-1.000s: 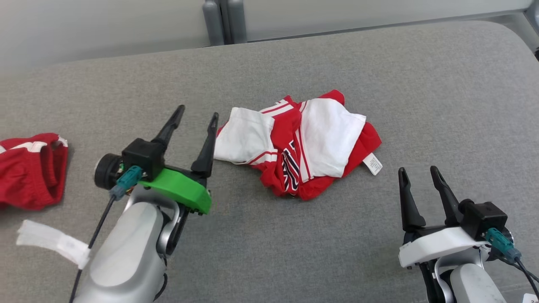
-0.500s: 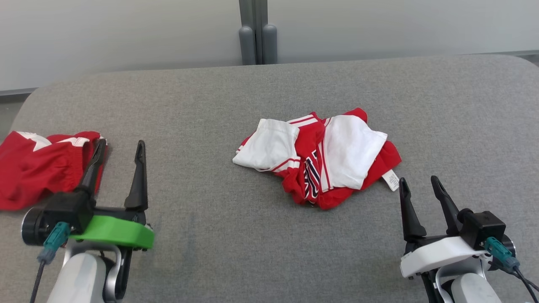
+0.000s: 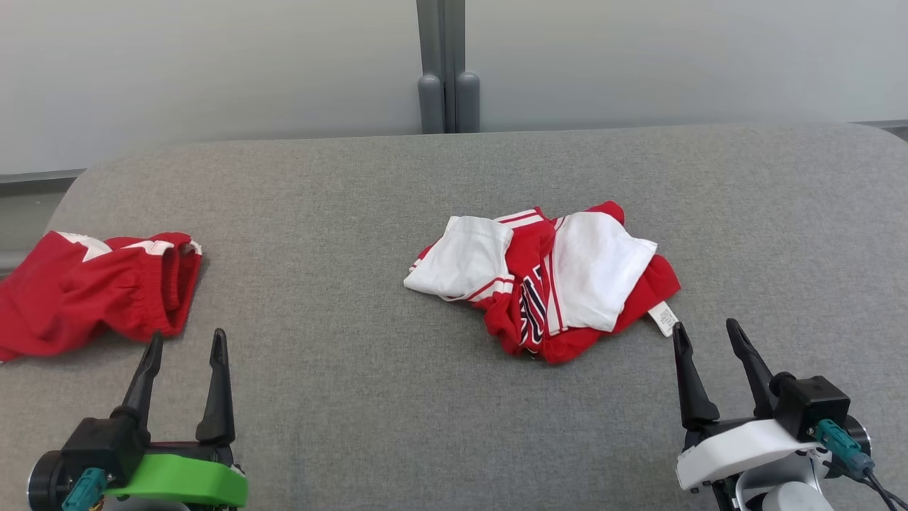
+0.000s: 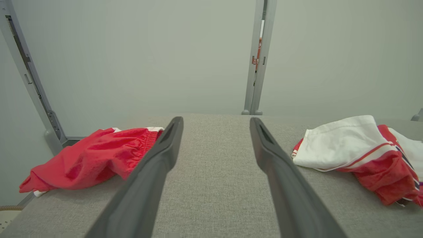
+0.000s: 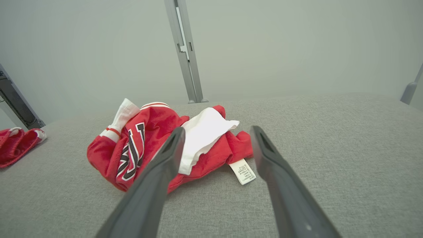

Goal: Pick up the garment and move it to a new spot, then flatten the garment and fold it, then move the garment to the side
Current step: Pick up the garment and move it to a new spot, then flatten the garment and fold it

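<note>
The garment point(image 3: 546, 284), a red and white jersey with dark lettering, lies crumpled near the middle of the grey padded table point(image 3: 355, 397). Its white label point(image 3: 665, 319) sticks out at its right edge. My left gripper point(image 3: 186, 337) is open low at the left, well away from the garment, with nothing between its fingers. My right gripper point(image 3: 704, 326) is open just in front of the label and touches nothing. In the left wrist view the gripper point(image 4: 216, 119) points over bare table, with the garment point(image 4: 347, 142) off to the right. The right wrist view has its gripper point(image 5: 218, 129) aimed at the garment point(image 5: 155, 132) and the label point(image 5: 243, 171).
Red shorts point(image 3: 92, 287) with a white trim lie bunched at the table's left edge, also in the left wrist view point(image 4: 92, 158) and the right wrist view point(image 5: 15, 145). Behind the table stands a pale wall with a grey post point(image 3: 447, 71).
The head camera has shifted, so the whole picture moved. My left gripper has drawn back from beside the garment's left edge to the lower left. The garment lies as before.
</note>
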Available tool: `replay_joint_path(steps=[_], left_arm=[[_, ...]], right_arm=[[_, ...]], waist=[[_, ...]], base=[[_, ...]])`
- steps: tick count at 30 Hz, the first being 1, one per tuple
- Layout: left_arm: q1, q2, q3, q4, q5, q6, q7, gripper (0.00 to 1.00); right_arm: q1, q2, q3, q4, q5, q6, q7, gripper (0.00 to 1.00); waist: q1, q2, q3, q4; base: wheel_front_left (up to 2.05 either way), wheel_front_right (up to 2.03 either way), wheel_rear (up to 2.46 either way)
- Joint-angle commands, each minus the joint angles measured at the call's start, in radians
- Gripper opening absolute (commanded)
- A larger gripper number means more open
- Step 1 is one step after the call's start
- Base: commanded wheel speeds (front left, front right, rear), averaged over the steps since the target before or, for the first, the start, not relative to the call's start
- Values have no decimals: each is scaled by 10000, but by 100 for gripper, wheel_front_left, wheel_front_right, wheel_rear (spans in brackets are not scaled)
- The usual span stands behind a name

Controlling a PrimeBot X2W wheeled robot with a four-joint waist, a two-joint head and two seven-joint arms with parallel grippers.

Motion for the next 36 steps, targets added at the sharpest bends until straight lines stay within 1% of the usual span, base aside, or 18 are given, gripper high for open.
replay_joint_path(steps=[1,6,14,23,36], left_arm=[[212,-74,57,5,116,-97,-4,100],[369,-274,252,31,309,-316,-5,100],[262,-463,498,218,540,-466,-5,100],[126,-574,633,356,691,-543,-5,100],[48,-635,712,472,792,-569,-5,100]], right_arm=[[116,-26,-15,-57,-36,-3,16,100],[243,-26,-27,-118,-29,-3,79,100],[217,-27,63,-220,-70,-3,149,100],[236,-26,44,-241,-59,-3,162,100],[228,-26,31,-206,-43,-3,128,100]], waist=[[0,0,-30,35],[0,0,-68,97],[0,0,-77,24],[0,0,-86,-90],[0,0,-100,-79]], base=[[0,0,0],[0,0,0],[0,0,0],[0,0,0],[0,0,0]])
